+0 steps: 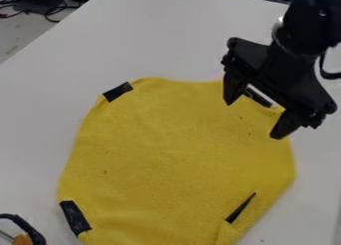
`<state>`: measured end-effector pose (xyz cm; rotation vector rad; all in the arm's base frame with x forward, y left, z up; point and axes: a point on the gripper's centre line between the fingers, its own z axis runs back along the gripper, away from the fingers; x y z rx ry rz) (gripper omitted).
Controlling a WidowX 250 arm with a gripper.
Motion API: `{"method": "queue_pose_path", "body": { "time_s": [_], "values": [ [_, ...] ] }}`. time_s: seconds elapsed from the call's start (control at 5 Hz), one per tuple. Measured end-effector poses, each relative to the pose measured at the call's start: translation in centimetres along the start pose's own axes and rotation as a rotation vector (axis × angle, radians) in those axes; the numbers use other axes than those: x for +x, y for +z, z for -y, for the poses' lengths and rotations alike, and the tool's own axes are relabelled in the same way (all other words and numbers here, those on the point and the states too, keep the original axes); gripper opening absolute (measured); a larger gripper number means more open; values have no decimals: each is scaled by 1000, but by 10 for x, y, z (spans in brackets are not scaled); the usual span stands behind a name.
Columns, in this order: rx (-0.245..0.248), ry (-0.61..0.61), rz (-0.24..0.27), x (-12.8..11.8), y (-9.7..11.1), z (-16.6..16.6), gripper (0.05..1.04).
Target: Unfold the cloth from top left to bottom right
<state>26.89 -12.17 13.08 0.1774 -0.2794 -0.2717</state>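
Here's your yellow, fuzzy-textured cloth (pixel 166 149), spread broadly over the white, smooth-topped bench (pixel 166 30) and running off the view's bottom edge. Most of it looks flat to you, so this seems late in the unfolding. Look down at its lower right: a narrow, pointed black patch (pixel 240 207) sits beside a crease, and that corner appears turned in. Up at the top left, you have a black rectangular patch (pixel 118 91) right at the edge; a longer black patch (pixel 75 218) marks the lower left.

Out to the upper right, your black two-finger gripper (pixel 252 120) hangs over the cloth's upper-right edge, its fingers wide apart, one toward the top edge, the other by the right side. Whether either tip touches fabric, you can't tell. Here's the relation that matters: the creased corner lies almost straight down the view from the gripper, slightly left, while the top-left patch is well across to the left. If you go for that crease, you'll want a shallow pinch on the upper layer; catch both layers and the whole cloth could drag.
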Motion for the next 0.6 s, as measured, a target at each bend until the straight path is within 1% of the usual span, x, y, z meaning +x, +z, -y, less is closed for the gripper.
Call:
{"method": "queue_pose_path", "body": {
  "time_s": [0.2,0.4,0.6],
  "values": [
    [-31,14,-9,1,-2,-2,1001],
    [-69,80,-30,4,-7,-11,1001],
    [-63,117,-70,3,-12,-14,1001]
  ]
}}
